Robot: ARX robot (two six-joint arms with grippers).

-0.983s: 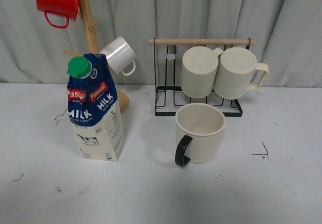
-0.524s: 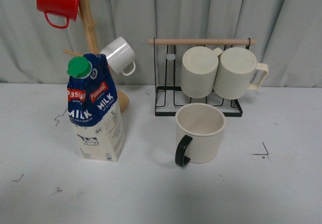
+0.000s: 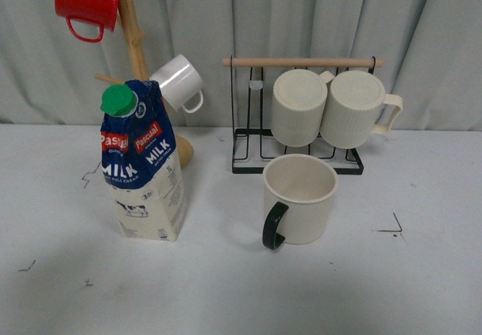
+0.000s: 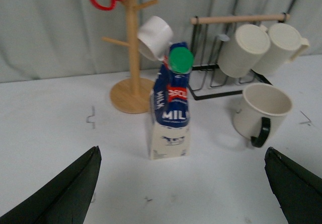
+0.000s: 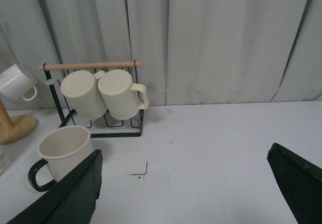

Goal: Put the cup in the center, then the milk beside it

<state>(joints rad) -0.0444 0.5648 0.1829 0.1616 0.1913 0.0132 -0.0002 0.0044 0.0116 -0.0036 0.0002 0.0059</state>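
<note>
While both claws hold nothing, the left gripper [image 4: 181, 151] and the right gripper [image 5: 184, 148] each show their dark fingers spread wide at the edges of their wrist views, above bare table [image 3: 226, 297].

The cup [image 3: 300, 199] stands upright right of the middle of the table, mouth up, its black handle turned to the near left. Just behind it, on the far side, sits a black wire rack [image 3: 248, 143] with a wooden bar on top. Two ribbed cream mugs [image 3: 299, 107] [image 3: 354, 109] rest tilted in the rack, their bases facing forward, and the lower edge of the left one sits just above the cup's far rim.

The milk [image 3: 143, 169] stands upright to the left of the cup with open table between them, green cap at the top. Right behind it rises a wooden mug tree [image 3: 134, 41], whose round base it partly hides. A red mug [image 3: 85, 0] hangs high on the tree's left, and a small white mug [image 3: 179, 83] hangs on its right, just beside the carton's top. A pale curtain [image 3: 226, 19] closes the far side. Small black marks dot the tabletop.
</note>
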